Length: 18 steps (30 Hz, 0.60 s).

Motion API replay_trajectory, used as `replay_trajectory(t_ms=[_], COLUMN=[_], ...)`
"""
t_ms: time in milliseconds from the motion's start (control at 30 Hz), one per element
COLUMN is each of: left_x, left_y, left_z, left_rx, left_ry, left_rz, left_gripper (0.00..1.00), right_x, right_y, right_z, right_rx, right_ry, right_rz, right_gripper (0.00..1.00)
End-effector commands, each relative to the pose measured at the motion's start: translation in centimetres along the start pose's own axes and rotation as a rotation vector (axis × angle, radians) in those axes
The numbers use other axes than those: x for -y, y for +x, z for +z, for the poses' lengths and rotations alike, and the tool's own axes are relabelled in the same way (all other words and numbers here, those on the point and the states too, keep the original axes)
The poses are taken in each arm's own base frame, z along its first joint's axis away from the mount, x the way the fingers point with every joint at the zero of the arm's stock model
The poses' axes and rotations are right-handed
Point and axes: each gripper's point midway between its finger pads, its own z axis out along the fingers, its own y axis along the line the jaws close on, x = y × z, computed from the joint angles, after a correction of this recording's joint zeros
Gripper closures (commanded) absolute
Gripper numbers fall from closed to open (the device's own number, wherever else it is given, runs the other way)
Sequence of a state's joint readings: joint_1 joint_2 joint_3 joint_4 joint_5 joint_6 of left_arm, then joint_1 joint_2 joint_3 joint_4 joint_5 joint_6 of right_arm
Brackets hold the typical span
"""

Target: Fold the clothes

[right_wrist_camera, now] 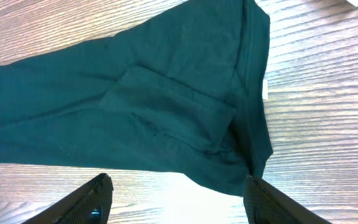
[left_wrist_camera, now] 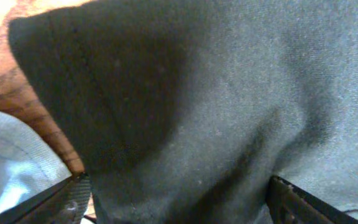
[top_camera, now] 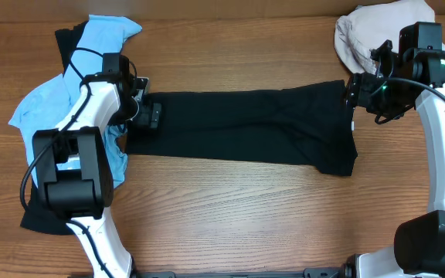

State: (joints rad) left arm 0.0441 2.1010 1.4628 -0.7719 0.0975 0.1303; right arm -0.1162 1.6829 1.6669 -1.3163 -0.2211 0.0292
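The black shirt (top_camera: 238,127) lies as a long folded strip across the middle of the table. My left gripper (top_camera: 150,115) sits at its left end. In the left wrist view black fabric (left_wrist_camera: 216,99) fills the space between the widely spread fingers (left_wrist_camera: 67,202), and the gripper (left_wrist_camera: 178,182) is open. My right gripper (top_camera: 351,94) hovers at the strip's right end, open. In the right wrist view its gripper (right_wrist_camera: 179,196) is over bare wood, with the shirt's corner (right_wrist_camera: 247,168) close to the right finger (right_wrist_camera: 272,202). A small white tag (right_wrist_camera: 266,90) shows at the hem.
A light blue garment (top_camera: 45,100) is bunched at the left under my left arm. Another black garment (top_camera: 41,220) pokes out below it and behind it (top_camera: 68,42). A beige garment (top_camera: 361,35) lies at the back right, near the right arm.
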Motion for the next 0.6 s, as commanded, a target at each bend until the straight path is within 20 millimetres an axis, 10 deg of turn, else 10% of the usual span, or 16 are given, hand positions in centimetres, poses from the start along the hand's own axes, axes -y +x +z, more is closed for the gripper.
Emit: replay_trajectory(t_ms=[0, 567], left_x=[0.4, 0.8], left_y=[5.4, 6.8], left_z=[4.2, 3.9], left_rx=[-0.167, -0.229], left_ry=[0.045, 0.043], left_rz=[-0.071, -0.234], left_gripper=[0.13, 0.94], right_x=[-0.2, -1.5], right_y=[-0.4, -3.7], right_z=[-0.3, -0.6], right_rx=[0.019, 0.149], right_ry=[-0.007, -0.077], right_rz=[-0.007, -0.015], right_gripper=[0.29, 0.29])
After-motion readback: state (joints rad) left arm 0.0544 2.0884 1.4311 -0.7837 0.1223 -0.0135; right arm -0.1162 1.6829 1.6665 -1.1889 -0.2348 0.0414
